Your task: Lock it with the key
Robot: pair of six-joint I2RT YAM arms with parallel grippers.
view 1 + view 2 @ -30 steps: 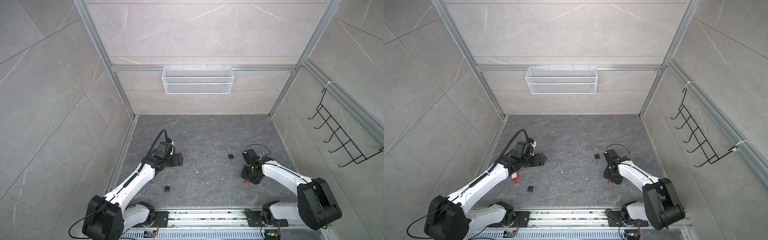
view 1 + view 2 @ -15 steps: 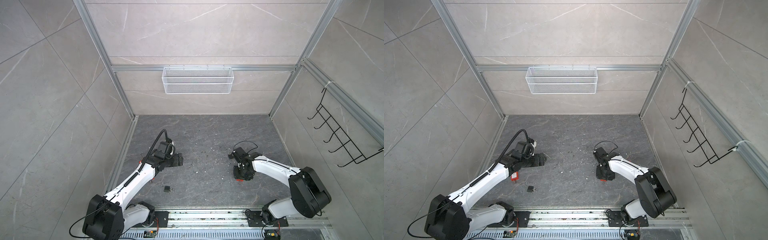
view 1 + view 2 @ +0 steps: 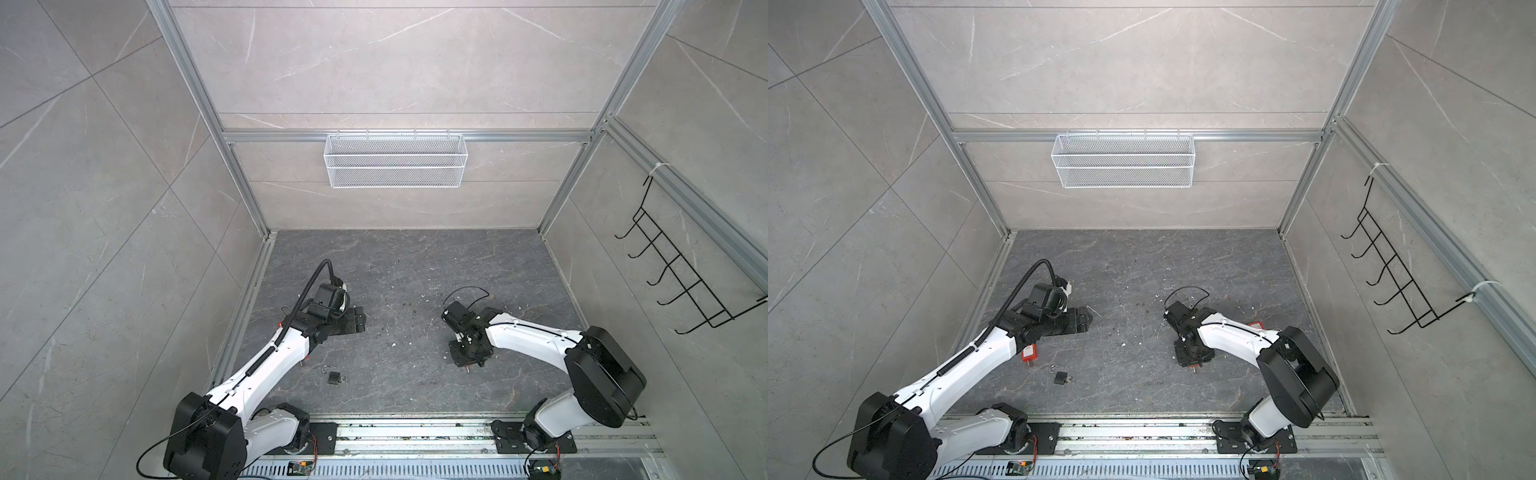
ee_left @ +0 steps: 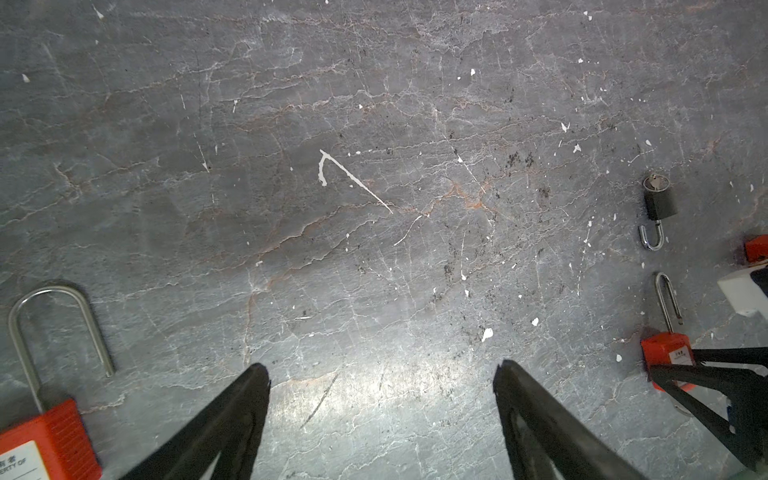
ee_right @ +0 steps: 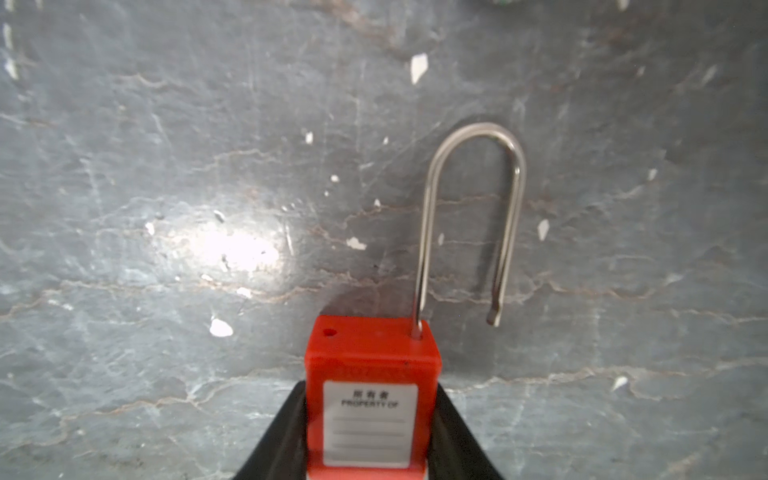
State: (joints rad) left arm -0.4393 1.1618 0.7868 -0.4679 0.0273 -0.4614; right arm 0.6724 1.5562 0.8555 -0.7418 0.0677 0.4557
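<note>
in both top views the right hand [image 3: 468, 358] points down over the bench [image 3: 415, 266], well apart from the left hand [image 3: 356, 322] and clear of the walls [image 3: 124, 208], with open room between the two. in the left wrist view the left hand [image 4: 380, 370] is spread over bare bench and holds nothing. in the right wrist view the right hand [image 5: 372, 392] pinches the red padlock [image 5: 372, 353] by its body, its shackle [image 5: 473, 166] swung out beside it. my judgement: the lock is grasped but not locked. next, the shackle must turn over its hole [image 5: 329, 333] and be pressed in. a key sticks out of the lock's bottom.

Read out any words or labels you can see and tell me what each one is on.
"所有者": white label on the red padlock in the right gripper.
"PROPERTY OF": same label, next line.
"ERTY OF", cut off: label of a second red padlock.
Label of a third red padlock: too small to read.
</note>
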